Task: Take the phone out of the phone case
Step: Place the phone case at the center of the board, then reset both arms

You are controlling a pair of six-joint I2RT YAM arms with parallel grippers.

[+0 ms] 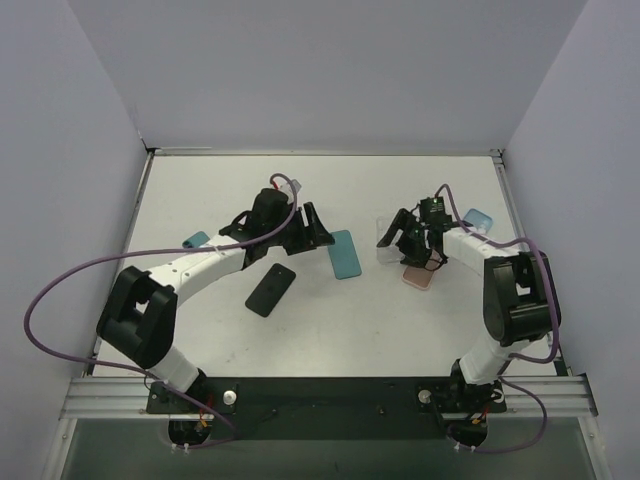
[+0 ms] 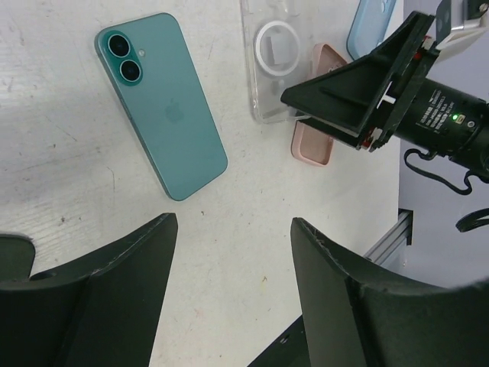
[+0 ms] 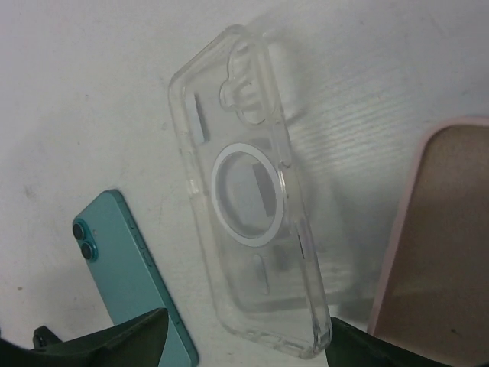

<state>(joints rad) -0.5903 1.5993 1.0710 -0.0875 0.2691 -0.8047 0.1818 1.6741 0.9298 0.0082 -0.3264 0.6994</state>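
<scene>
The teal phone (image 1: 345,254) lies camera side up on the white table, bare and apart from the clear case (image 1: 392,252). In the left wrist view the phone (image 2: 164,103) lies beyond my open, empty left gripper (image 2: 233,229), with the clear case (image 2: 271,61) to its right. My left gripper (image 1: 315,228) hovers just left of the phone. My right gripper (image 1: 400,235) is open over the clear case. In the right wrist view the empty case (image 3: 252,199) lies between the fingers of my right gripper (image 3: 244,344), with the phone (image 3: 126,267) at the left.
A pink case (image 1: 418,277) lies right of the clear case and shows in the right wrist view (image 3: 443,245). A blue case (image 1: 480,219) lies at the far right. A black phone (image 1: 271,289) lies below my left arm. A small teal object (image 1: 197,239) sits at the left.
</scene>
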